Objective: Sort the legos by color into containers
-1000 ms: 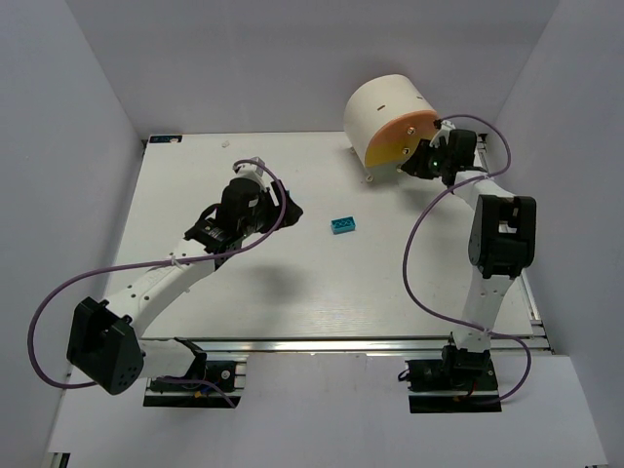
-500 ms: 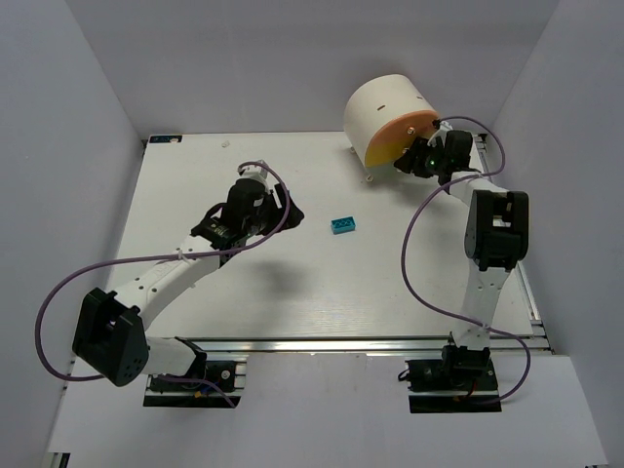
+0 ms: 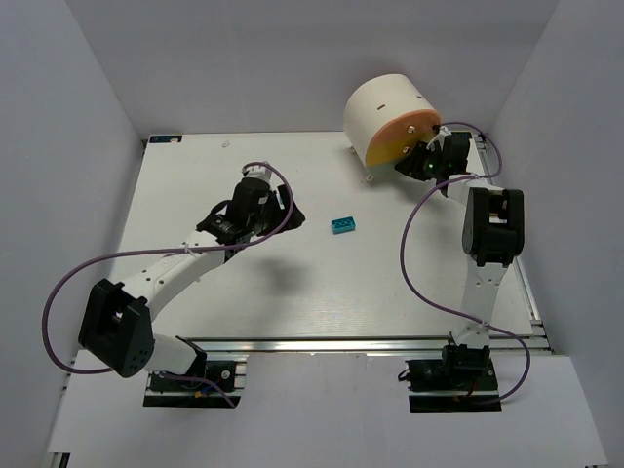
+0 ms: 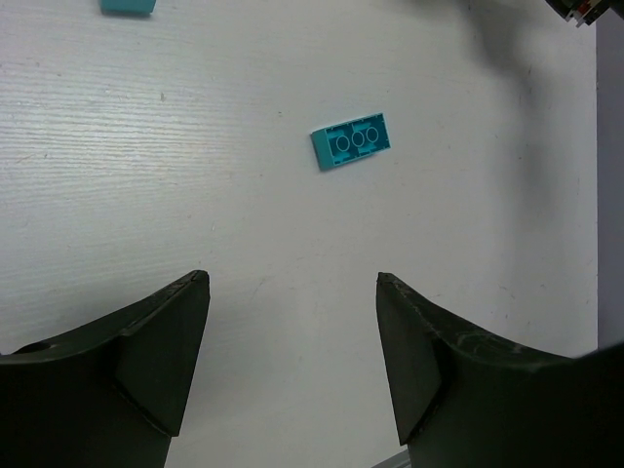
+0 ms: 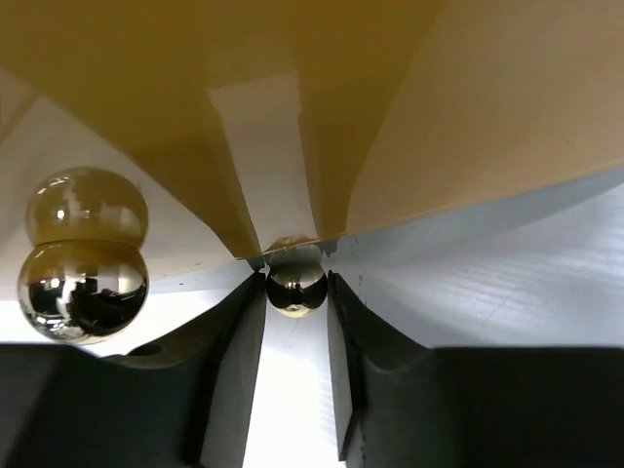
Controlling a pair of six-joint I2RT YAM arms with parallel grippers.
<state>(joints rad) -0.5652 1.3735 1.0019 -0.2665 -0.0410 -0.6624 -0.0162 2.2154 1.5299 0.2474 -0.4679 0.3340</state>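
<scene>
A cyan-blue lego (image 3: 342,225) lies on the white table; in the left wrist view (image 4: 354,141) it shows round tubes on its upper face. A second cyan piece (image 4: 127,6) is cut off by that view's top edge. My left gripper (image 3: 289,212) is open and empty, left of the lego; its jaws (image 4: 292,278) hover over bare table. The cream cabinet (image 3: 382,109) with an orange drawer front (image 3: 408,134) stands at the back right. My right gripper (image 3: 419,162) is shut on a small shiny drawer knob (image 5: 295,283). No green legos are in view.
A second shiny knob (image 5: 85,276) sits left of the held one on the drawer front (image 5: 487,97). The right arm (image 3: 492,229) stands along the table's right edge. A dark object (image 4: 577,9) shows at the left wrist view's top right corner.
My right gripper is still at the orange drawer front. My left wrist has come down slightly. The cyan lego has not moved.
</scene>
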